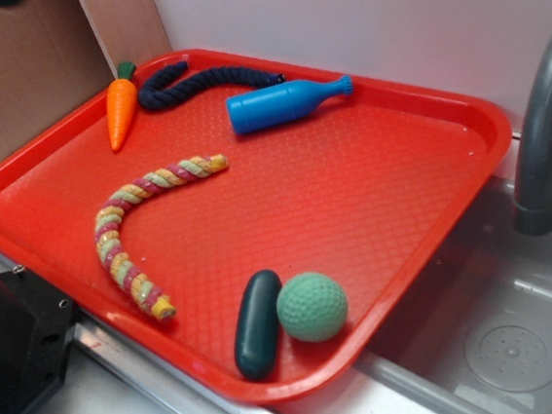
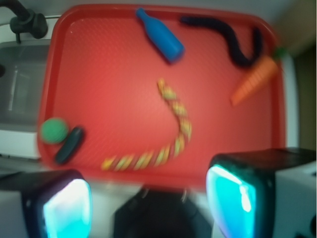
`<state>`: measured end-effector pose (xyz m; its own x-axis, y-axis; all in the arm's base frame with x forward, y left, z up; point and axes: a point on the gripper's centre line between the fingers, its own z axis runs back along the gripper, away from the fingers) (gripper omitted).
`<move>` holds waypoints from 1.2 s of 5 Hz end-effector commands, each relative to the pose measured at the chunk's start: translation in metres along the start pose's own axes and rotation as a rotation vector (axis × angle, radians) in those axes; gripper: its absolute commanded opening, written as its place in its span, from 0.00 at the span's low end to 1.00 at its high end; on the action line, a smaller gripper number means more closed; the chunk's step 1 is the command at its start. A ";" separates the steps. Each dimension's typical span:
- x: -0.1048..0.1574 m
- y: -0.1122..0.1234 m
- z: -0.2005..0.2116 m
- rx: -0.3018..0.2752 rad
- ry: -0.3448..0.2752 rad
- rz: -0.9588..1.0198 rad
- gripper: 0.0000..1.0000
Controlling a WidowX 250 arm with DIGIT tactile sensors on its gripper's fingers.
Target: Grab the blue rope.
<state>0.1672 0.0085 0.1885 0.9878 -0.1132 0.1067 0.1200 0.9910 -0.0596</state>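
Note:
The blue rope is a dark navy twisted cord lying curved at the tray's far edge, between the orange carrot and the blue bottle. In the wrist view the blue rope curls at the upper right of the tray. My gripper hangs high above the tray. Its two fingers stand wide apart with cyan pads and nothing between them. The exterior view does not show the gripper.
On the red tray lie a blue plastic bottle, an orange toy carrot, a pink-yellow-green striped rope, a green ball and a dark green capsule. A grey faucet and sink sit to the right.

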 end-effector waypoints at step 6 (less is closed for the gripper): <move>0.103 0.112 -0.119 0.082 -0.082 -0.259 1.00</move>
<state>0.2835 0.0942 0.0591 0.9269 -0.3472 0.1426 0.3498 0.9368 0.0074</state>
